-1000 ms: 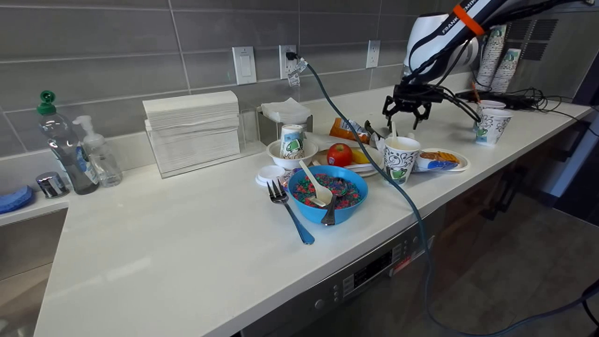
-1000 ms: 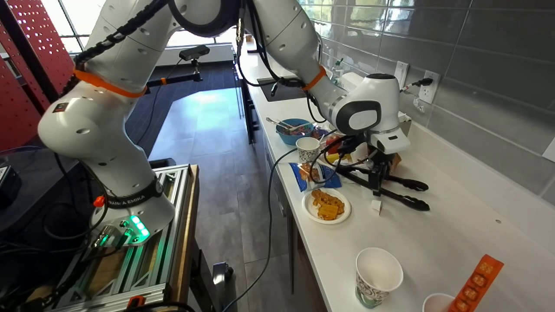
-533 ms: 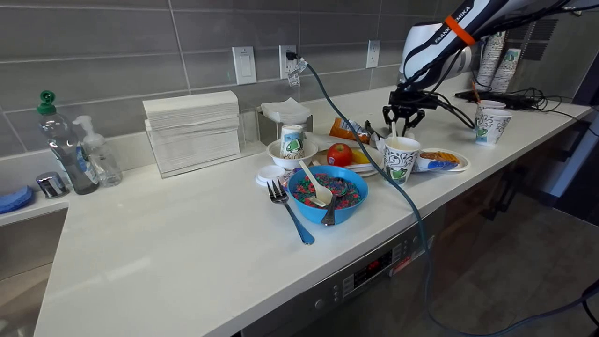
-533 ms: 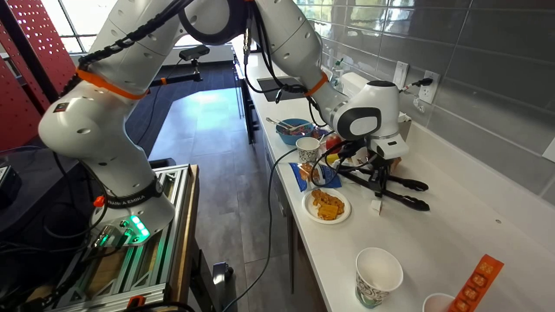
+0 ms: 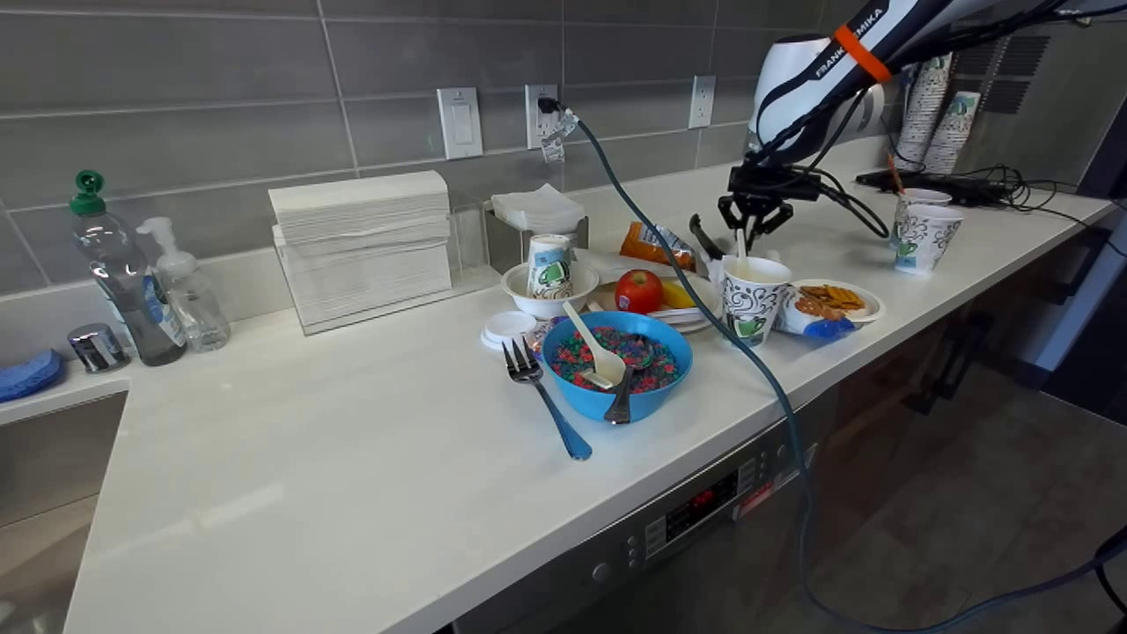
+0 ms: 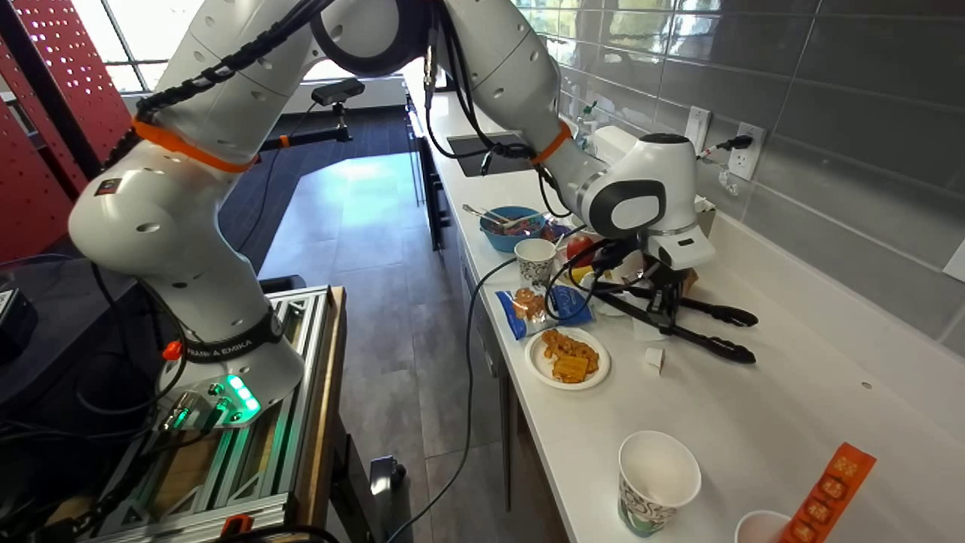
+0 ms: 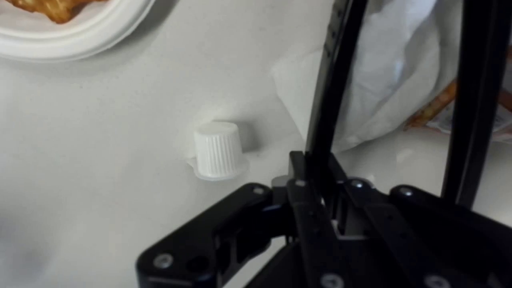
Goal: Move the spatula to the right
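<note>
Claw (image 7: 317,167) is nearly closed, pinching one arm of the tongs-like spatula (image 7: 335,76); second arm runs beside it. Likely light, stiff, smooth: mid-length hold seems right, though free arm may swing.

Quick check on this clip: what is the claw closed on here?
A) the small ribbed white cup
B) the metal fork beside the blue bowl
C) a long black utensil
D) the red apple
C: in the wrist view the claw is pinched shut around a long black utensil, while the small ribbed white cup sits apart from it.
</note>
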